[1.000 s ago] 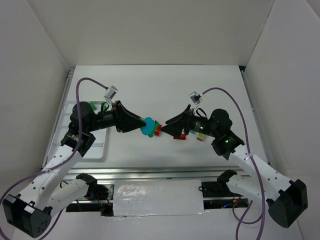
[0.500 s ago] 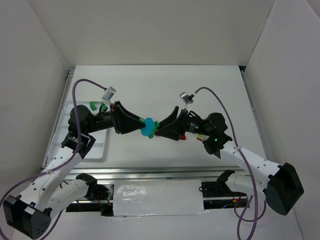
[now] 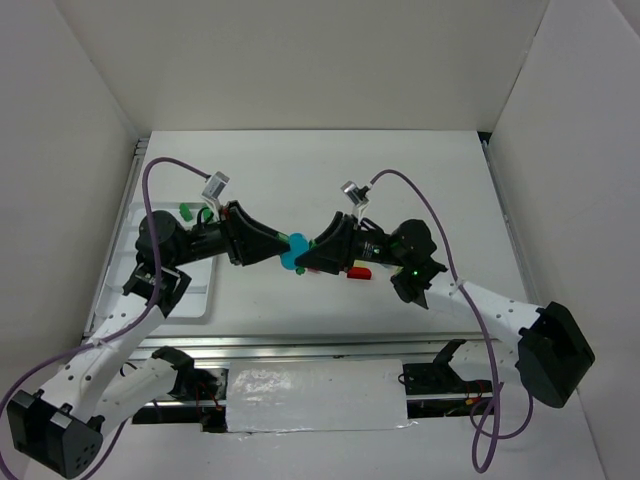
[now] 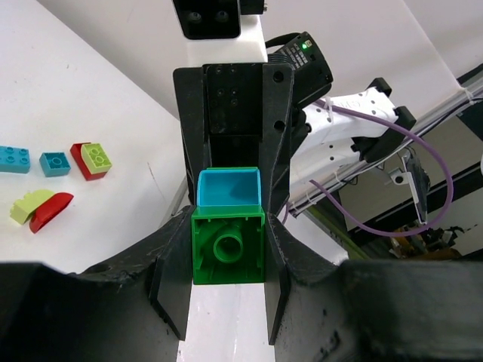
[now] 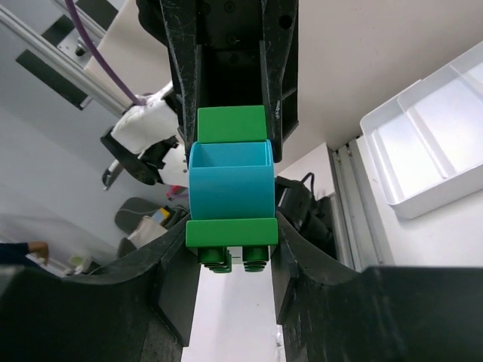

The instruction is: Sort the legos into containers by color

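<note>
A small stack of legos hangs above the table between both arms: a dark green brick [image 4: 228,246], a teal brick [image 4: 228,187] and a second green piece [image 5: 231,233] with its studs toward the right wrist camera. My left gripper [image 4: 228,253] is shut on the first green brick, whose hollow underside faces its camera. My right gripper [image 5: 231,243] is shut on the studded green piece at the other end. From above, the stack [image 3: 292,252] sits where the two grippers meet. The containers are the compartments of the white tray [image 3: 190,300], at far left.
Loose legos lie on the table under the right arm: two teal ones [image 4: 13,158], a red one topped with lime [image 4: 90,160], and a lime and red pair [image 4: 41,209]. A red piece [image 3: 358,272] shows from above. Green pieces [image 3: 186,212] lie in the tray's far end.
My right arm swung left to the stack held by the left gripper, and its jaws went from wide open to shut on the stack's near end. The left arm barely moved.
</note>
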Available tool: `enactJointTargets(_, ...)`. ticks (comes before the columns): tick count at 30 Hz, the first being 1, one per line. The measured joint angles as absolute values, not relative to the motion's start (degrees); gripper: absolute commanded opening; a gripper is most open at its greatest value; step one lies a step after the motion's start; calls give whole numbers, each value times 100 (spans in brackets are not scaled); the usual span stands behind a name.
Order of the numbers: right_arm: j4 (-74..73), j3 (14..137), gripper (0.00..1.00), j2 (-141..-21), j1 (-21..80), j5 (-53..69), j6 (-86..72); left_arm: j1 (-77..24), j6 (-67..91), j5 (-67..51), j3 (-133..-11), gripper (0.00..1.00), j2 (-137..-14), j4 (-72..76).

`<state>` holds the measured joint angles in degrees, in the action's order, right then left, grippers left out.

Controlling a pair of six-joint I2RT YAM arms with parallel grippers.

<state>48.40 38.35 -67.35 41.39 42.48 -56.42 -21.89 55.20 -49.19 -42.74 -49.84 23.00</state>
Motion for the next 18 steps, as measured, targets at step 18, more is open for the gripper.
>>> enactJointTargets(18, 3483, 3142, 0, -5319, 3310, 4383, -4088, -526, 4241, -4125, -5876, 0, -5789, -655)
